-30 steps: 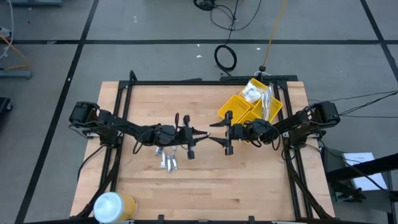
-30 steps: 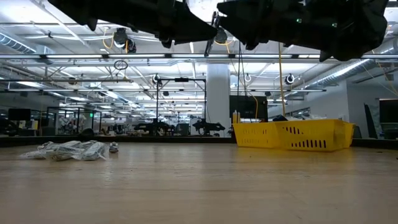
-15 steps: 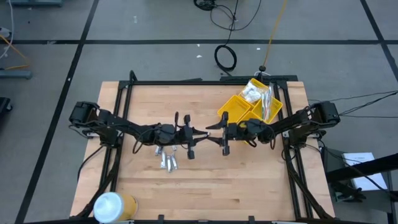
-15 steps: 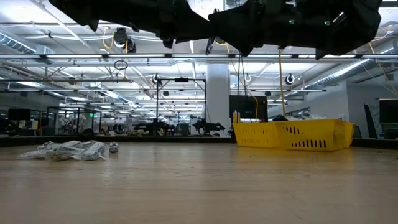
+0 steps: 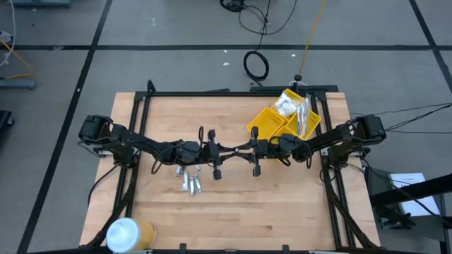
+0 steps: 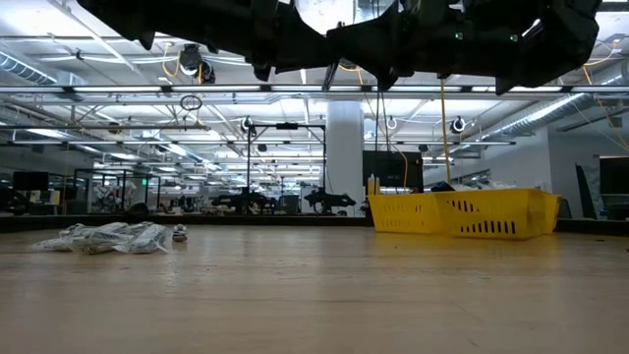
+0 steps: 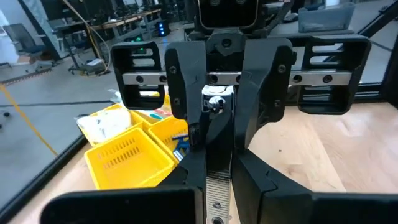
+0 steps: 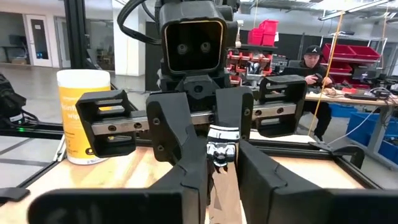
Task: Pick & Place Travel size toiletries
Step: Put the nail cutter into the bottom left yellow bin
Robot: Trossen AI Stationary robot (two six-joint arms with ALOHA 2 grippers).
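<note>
Above the middle of the tabletop (image 5: 233, 212), a small toiletry (image 8: 219, 151) is pinched between the left hand (image 5: 227, 151) and right hand (image 5: 241, 150) together, each closed on it, and could be dropped if either lets go early.

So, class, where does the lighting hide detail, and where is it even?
Low view: ceiling lamps backlight the arms into black silhouettes. High view: even light on the table, where left pincer and right pincer face each other mid-table; only soft shadows.

Table centre: I find it blocked by left gripper (image 5: 224, 150) meeting right gripper (image 5: 242, 149). Obstacles: toiletries pile (image 5: 189, 180) near-left, yellow bin (image 5: 272, 121) far-right, cylinder (image 5: 127, 234) near-left corner. Near-right table (image 5: 282, 212): open boards.
</note>
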